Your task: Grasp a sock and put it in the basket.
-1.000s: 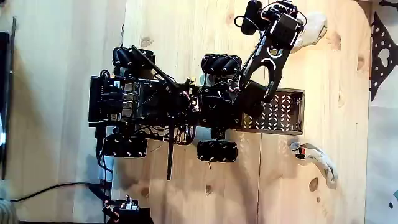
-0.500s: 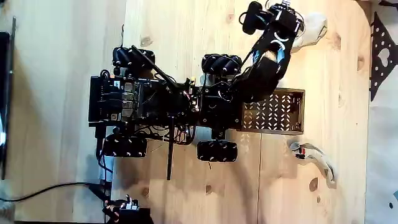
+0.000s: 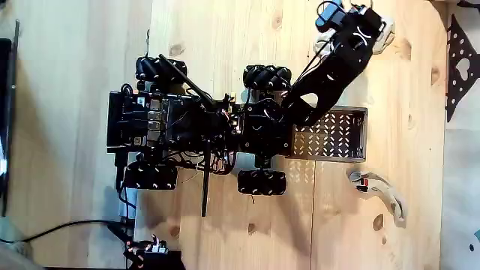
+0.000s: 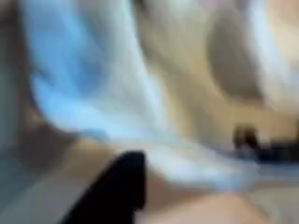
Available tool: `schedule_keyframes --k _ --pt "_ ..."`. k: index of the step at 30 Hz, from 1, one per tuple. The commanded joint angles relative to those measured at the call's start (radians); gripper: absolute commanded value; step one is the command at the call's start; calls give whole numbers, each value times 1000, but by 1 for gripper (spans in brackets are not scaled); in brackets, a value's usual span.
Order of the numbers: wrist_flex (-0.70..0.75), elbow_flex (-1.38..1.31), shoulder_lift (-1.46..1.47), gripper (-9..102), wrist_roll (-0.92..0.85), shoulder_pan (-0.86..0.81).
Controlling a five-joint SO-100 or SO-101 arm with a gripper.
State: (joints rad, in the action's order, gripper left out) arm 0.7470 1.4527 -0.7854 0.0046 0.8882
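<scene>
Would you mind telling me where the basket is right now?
In the fixed view the basket lies on the wooden table, right of centre, directly against the right end of the black robot base, with the arm stretching over its upper left corner.

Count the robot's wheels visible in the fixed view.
4. Upper left wheel, upper right wheel, lower left wheel, lower right wheel, one at each corner of the black base. None looks hidden, though the arm crosses near the upper right one.
</scene>
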Motion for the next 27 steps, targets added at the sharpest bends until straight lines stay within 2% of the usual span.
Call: schedule_keyframes --k 1,10,14,19,20,21,22,24,27 --pt "-31 -35 11 50 84 -23" --pt "-48 -54 163 50 97 14" --pt "95 -304 377 50 126 -6" --pt "95 -370 457 49 120 -37" --pt "100 -370 457 41 118 -40" --pt "109 -370 451 21 123 -41" --pt "126 -370 442 12 126 -44" --pt "167 -370 411 1 127 -44" --pt "239 -370 344 0 127 -32"
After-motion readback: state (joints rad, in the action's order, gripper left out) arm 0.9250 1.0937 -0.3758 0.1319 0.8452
